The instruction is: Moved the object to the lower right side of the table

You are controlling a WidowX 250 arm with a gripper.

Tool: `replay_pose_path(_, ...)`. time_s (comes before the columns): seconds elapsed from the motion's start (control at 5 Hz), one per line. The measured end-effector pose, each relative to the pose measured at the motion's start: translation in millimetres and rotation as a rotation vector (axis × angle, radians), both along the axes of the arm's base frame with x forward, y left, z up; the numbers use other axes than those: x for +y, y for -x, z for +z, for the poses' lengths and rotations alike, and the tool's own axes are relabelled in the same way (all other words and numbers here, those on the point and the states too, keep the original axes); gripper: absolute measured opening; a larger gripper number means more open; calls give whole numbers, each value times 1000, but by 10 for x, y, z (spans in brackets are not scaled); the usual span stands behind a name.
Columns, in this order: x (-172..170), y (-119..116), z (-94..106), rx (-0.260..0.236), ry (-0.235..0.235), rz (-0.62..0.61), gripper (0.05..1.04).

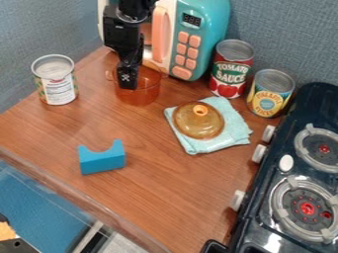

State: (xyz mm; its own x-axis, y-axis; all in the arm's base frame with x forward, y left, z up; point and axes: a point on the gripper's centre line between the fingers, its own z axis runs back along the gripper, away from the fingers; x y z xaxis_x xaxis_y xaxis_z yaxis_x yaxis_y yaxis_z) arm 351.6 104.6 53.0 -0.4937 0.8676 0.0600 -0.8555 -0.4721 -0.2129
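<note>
The black gripper [127, 83] hangs down at the upper left of the camera view, its lower end at the clear orange pot [139, 95] and overlapping the pot's opening. The pot stands upright on the wooden table [155, 185], in front of the toy microwave. Part of the pot's rim and inside is hidden behind the gripper. I cannot tell whether the two touch.
Behind stands the teal microwave [198, 29]. Cans stand at the left [58, 84] and right [231, 66]. An amber lid [198, 120] lies on a teal cloth [228, 136]. A blue block [102, 160] sits front left; the stove [290, 183] borders the right.
</note>
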Motion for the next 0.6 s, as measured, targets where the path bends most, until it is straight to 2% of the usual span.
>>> replay_pose_path(0.2, -14, 25, -114, 31, 9, -1, 1000)
replay_pose_path(0.4, -153, 4, -135, 38, -3, -59, 1000)
replay_pose_path(0.6, -304, -35, -89, 20, -6, -130, 1000)
